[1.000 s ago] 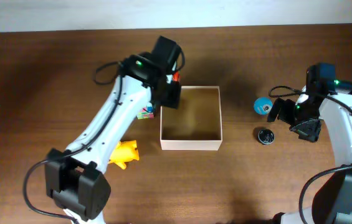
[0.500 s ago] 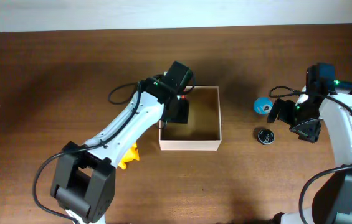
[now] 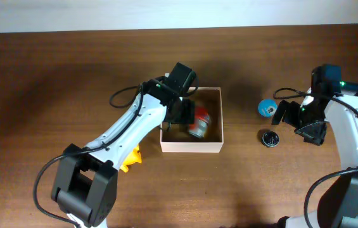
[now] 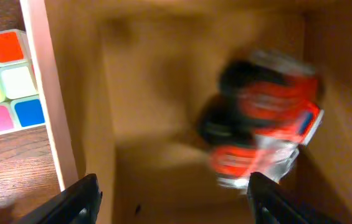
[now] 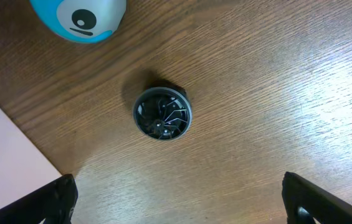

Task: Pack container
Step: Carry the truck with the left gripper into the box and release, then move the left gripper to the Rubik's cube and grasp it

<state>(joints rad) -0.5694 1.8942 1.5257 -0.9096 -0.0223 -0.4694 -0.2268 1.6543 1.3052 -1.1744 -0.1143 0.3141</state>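
While the left jaws hang over the container (image 3: 191, 147), they stand wide open and hold nothing; the container sits about midway between the left and right edges of the worktop (image 3: 39, 95), a little toward the far edge; a blurred red-and-black toy (image 4: 263, 130) is inside it; near the right edge the right jaws are spread apart too, above a dark round disc (image 5: 162, 113); a blue ball (image 5: 79, 18) lies beside.
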